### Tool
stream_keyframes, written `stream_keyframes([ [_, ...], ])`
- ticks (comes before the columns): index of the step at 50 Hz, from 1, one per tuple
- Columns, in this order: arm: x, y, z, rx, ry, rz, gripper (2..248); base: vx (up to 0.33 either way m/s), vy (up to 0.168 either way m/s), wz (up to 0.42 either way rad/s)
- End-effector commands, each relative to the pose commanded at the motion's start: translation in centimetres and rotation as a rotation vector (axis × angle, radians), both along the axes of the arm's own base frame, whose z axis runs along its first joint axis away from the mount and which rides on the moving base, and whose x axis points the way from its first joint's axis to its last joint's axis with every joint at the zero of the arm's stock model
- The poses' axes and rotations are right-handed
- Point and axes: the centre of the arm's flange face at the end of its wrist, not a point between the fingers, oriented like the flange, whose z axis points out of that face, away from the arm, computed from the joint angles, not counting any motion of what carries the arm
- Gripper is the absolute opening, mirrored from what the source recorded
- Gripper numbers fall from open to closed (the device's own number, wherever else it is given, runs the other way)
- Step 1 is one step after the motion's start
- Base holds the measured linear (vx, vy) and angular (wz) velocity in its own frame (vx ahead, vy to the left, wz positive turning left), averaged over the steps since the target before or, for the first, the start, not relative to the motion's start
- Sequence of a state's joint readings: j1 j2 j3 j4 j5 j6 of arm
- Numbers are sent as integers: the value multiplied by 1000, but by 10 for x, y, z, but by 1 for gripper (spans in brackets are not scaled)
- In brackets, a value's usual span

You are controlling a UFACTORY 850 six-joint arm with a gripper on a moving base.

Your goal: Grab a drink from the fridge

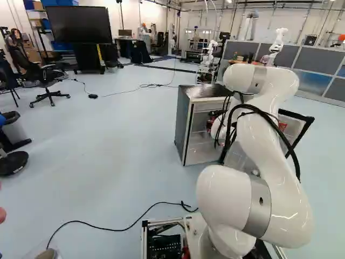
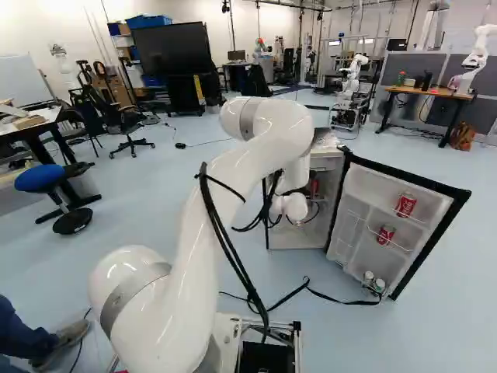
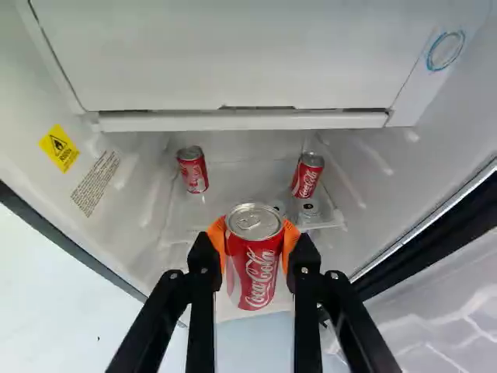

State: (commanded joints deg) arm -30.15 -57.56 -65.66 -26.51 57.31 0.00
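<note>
In the left base view my gripper (image 1: 213, 117) shows as a dark patch at the fridge (image 1: 184, 127), mostly hidden by the arm. Seen from the wrist, the gripper (image 3: 255, 252) is shut on a red drink can (image 3: 255, 268), an orange pad on each side. The can is upright, its silver top exposed. Beyond it, inside the fridge, are a red can (image 3: 192, 169) and another red can (image 3: 307, 176), well apart, with silver can tops (image 3: 308, 208) lower by the second. The fridge door (image 2: 435, 198) stands open.
The door racks hold a red can (image 2: 405, 204), a second red can (image 2: 386, 234) and cans at the bottom (image 2: 378, 285). A white compartment front (image 3: 248, 62) spans the fridge interior. A black cable (image 2: 342, 301) lies before the door. Another robot (image 2: 353, 78) stands beyond.
</note>
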Motion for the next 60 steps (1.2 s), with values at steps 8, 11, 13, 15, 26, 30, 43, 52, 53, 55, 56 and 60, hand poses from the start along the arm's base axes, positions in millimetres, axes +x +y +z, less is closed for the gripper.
stream_keyframes([
  [8,-16,2,14,4,7,-11,93,0,0,0],
  [11,-22,2,19,6,10,-15,93,0,0,0],
  [13,-25,3,22,7,11,-18,93,0,0,0],
  [15,-29,3,26,8,13,-21,93,0,0,0],
  [26,-51,6,44,12,20,-37,93,0,0,0],
  [30,-59,7,50,13,22,-43,93,0,0,0],
  [43,-80,11,70,13,22,-56,93,0,0,0],
  [52,-83,13,82,7,11,-57,93,0,0,0],
  [53,-83,13,83,6,9,-57,93,0,0,0],
  [55,-83,13,85,4,7,-58,93,0,0,0],
  [56,-83,13,87,3,5,-58,93,0,0,0],
  [60,-84,13,92,0,-1,-58,93,0,0,0],
])
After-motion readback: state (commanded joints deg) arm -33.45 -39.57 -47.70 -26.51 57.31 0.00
